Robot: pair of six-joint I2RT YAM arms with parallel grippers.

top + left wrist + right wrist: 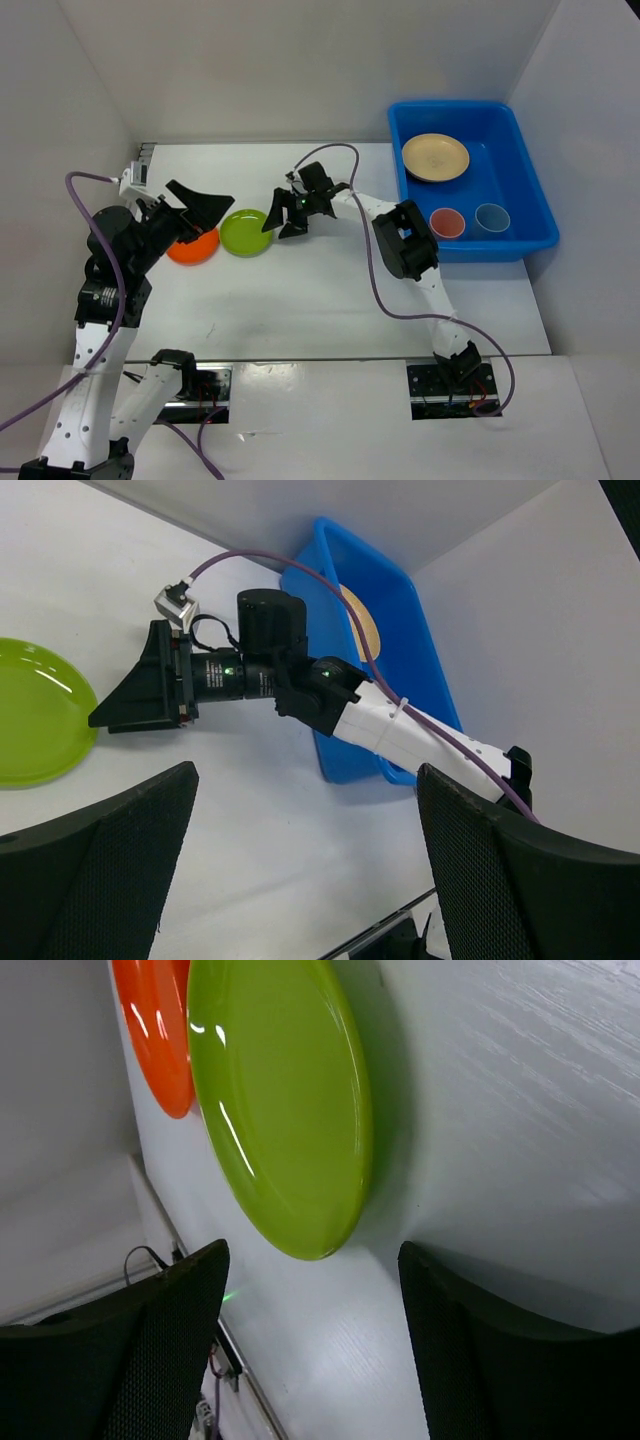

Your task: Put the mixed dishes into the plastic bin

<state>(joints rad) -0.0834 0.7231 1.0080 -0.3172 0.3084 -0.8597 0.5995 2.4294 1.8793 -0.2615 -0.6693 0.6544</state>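
Note:
The lime green plate (246,232) and the orange plate (194,247) lie side by side on the table at the left. My right gripper (283,215) is open and empty, just right of the green plate's edge. In the right wrist view the green plate (280,1110) lies just ahead of the open gripper (315,1350), with the orange plate (155,1030) beyond it. My left gripper (205,205) is open and empty, above the orange plate. The blue plastic bin (500,246) at the right holds a beige plate (435,157), a pink cup (447,222) and a blue cup (491,217). The black bowl and woven plates are out of view.
White walls enclose the table at the back and both sides. In the left wrist view, my open left gripper (305,870) looks across at the right gripper (130,705), the green plate (30,715) and the bin (350,755). Purple cables trail from both arms.

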